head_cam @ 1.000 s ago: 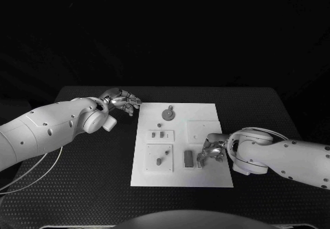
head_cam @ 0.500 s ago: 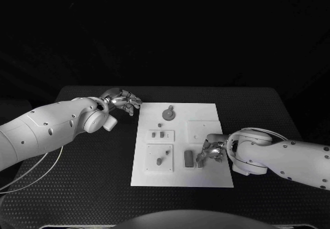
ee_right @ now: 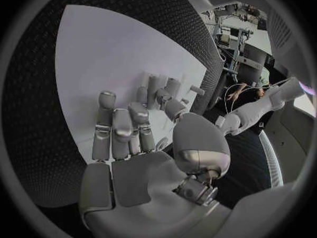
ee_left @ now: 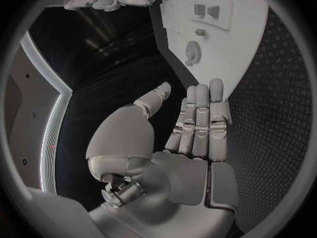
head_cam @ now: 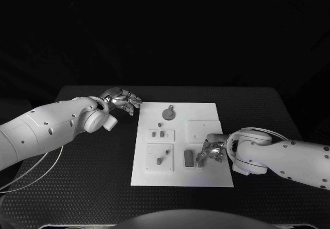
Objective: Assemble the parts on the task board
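In the head view, the task board is seen in the middle of the black worktop, and every place below is given relative to it. The left hand is held just off the board's far left corner, fingers loosely apart, nothing held. The right hand is set over the board's right side, its fingertips just beside an upright dark block; whether the block is touched or gripped cannot be told. A round part lies near the board's far edge, and small parts sit in a raised panel on its left side. The task is judged partly done at most, with loose pieces apparently left to seat.

In the left wrist view, the left hand is shown flat with straight fingers, empty, something the head view leaves unclear. The round part is seen beyond it.

In the right wrist view, the right hand is shown over the white board, fingers bent toward pale upright pieces; a grip cannot be confirmed.
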You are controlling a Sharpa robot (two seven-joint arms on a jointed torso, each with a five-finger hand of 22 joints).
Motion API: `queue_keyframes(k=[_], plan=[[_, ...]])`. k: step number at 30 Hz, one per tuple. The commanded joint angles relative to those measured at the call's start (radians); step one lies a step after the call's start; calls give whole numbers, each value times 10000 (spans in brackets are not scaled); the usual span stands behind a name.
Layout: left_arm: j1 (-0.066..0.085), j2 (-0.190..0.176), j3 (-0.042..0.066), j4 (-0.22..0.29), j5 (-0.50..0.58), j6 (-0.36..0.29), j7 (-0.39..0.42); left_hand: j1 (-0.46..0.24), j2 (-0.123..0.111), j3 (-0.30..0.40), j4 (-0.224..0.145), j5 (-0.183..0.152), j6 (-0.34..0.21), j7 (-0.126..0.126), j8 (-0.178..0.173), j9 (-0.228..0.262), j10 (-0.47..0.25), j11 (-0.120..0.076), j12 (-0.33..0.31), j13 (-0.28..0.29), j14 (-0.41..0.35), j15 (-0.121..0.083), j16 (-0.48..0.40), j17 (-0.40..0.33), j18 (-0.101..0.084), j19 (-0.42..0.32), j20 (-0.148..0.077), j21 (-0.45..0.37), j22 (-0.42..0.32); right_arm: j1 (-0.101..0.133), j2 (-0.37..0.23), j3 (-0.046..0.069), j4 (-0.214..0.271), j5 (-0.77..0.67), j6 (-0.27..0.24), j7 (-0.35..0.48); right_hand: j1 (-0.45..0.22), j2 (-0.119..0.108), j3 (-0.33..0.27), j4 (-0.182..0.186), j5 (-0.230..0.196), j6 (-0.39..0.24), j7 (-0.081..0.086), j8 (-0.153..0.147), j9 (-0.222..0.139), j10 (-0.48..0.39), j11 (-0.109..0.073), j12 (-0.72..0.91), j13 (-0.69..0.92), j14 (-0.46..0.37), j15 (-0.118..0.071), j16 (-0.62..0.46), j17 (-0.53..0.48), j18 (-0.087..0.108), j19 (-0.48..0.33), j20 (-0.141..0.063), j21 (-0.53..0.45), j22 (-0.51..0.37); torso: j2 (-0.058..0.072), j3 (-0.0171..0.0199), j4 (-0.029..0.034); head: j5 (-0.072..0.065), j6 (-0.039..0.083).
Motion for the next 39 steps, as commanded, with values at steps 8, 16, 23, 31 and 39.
queue_keyframes(k=[8,16,23,31,39], plan=[[13,13,4,24,-17,123,57,-100,-17,10,59,-31,8,44,47,16,-308,175,69,15,18,-58,-35,13,432,4,-49,-70,14,-36,20,-18,12,-26,223,2,-85,13,48,35,46,6,76,-19,-14,126,-55,75,29,16,-51,8,14,139,91,6,-44,157,-2,-5,0,1,9],[13,8,4,22,-18,121,52,-101,-15,10,61,-32,7,44,48,16,-314,175,79,17,18,-57,-37,16,431,6,-48,-74,18,-38,31,-18,32,30,232,15,-166,-101,60,36,38,-5,82,-33,-19,85,-50,29,-5,-14,-51,-8,-26,139,90,8,-57,161,-2,-4,-1,10,1],[13,-1,4,28,-18,120,51,-100,-16,11,61,-32,6,45,48,16,-320,175,86,18,18,-57,-38,18,432,6,-48,-77,21,-47,18,-19,39,238,271,30,-168,-99,74,37,42,-3,81,-33,-19,87,-50,32,-3,-17,-51,-9,-31,139,92,6,-59,161,-1,-5,-3,14,-6],[13,3,4,24,-18,117,52,-100,-16,12,61,-31,4,45,48,16,-326,175,95,20,18,-57,-41,21,432,7,-48,-82,25,-49,24,-19,15,240,162,40,-176,-97,85,39,42,-3,81,-35,-20,76,-50,17,-15,-25,-51,-13,-44,139,92,5,-62,161,-1,-5,-3,12,22],[13,-12,4,23,-18,119,41,-100,-14,12,62,-31,3,45,48,16,-332,176,104,21,18,-56,-42,23,432,8,-47,-86,29,-50,68,-19,-29,310,65,48,-278,-168,93,77,37,-27,93,-54,-28,24,-40,-47,-63,-57,-53,-35,-89,139,98,11,-76,159,0,0,-6,13,34]])
